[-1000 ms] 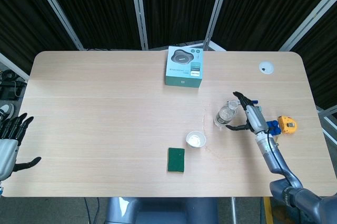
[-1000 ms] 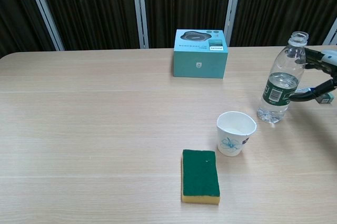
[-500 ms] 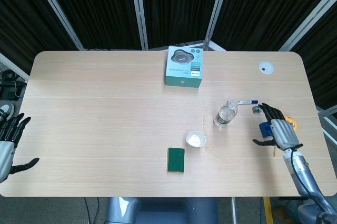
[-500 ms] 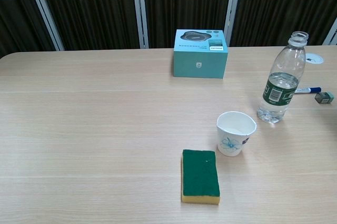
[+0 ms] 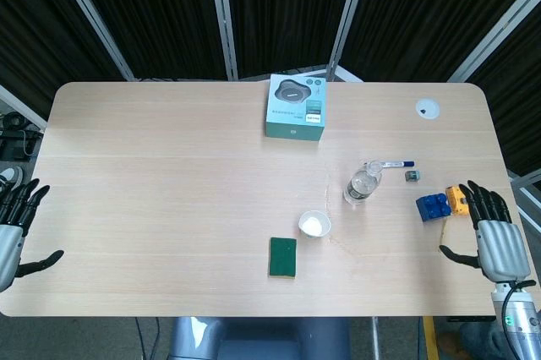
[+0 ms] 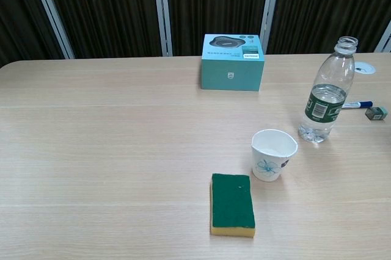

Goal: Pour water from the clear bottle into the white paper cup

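The clear bottle (image 6: 326, 94) stands upright and uncapped on the worktop (image 5: 169, 174), partly filled with water, a green label around its middle. The white paper cup (image 6: 273, 154) stands upright just beside it, nearer the front edge and toward the robot's left; the two are apart, not touching. What the cup holds cannot be told.

The right robot hand (image 5: 492, 236) is at the right edge of the worktop in the head view, fingers spread, holding nothing, well apart from the bottle. The left robot hand (image 5: 13, 229) is off the left edge, fingers likewise spread and empty. Neither shows in the chest view.

A green-topped sponge (image 6: 232, 204) lies flat near the front edge, in front of the cup. A teal box (image 6: 233, 61) sits toward the far edge. A blue-capped marker (image 6: 354, 105) and a small grey block (image 6: 377, 113) lie beyond the bottle. Blue blocks (image 5: 432, 206) and a yellow item (image 5: 457, 197) rest near the right robot hand. A white round disc (image 5: 427, 108) sits in the far right corner.
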`<state>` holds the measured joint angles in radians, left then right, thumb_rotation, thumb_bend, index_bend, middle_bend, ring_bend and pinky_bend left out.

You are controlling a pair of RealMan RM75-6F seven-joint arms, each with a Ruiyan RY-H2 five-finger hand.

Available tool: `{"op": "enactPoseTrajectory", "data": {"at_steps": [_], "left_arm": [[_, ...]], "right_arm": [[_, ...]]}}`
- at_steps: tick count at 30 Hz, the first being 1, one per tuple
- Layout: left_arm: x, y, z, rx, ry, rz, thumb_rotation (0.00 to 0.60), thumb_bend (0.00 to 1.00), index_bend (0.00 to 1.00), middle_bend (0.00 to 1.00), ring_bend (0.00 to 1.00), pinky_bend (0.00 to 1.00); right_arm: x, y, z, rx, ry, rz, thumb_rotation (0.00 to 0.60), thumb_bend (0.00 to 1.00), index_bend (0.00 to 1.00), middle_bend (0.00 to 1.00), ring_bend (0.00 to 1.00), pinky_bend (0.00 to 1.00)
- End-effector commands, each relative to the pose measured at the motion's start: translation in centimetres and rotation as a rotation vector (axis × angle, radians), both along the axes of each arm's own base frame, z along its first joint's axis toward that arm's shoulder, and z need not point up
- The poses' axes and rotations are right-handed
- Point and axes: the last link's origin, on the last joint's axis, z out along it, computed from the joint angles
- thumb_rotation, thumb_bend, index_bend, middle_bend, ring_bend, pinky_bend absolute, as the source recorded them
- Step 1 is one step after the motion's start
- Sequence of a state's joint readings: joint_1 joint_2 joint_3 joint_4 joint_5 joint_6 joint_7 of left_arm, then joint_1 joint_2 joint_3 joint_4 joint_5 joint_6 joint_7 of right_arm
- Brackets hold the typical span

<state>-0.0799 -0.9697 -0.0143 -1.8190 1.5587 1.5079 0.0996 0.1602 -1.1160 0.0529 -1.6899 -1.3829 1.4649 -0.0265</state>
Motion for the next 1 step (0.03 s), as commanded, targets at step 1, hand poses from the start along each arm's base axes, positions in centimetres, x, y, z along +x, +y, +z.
{"op": "enactPoseTrajectory", "data": {"at_steps": [1], "left_arm": [[-0.06, -0.03, 0.09, 0.0, -0.004, 0.005, 0.6, 0.0, 0.0, 0.0, 0.0, 0.0]], "right_arm": [[0.58, 0.75, 0.24, -0.03, 0.045, 0.006, 0.6, 0.0, 0.0, 0.0, 0.0, 0.0]]}}
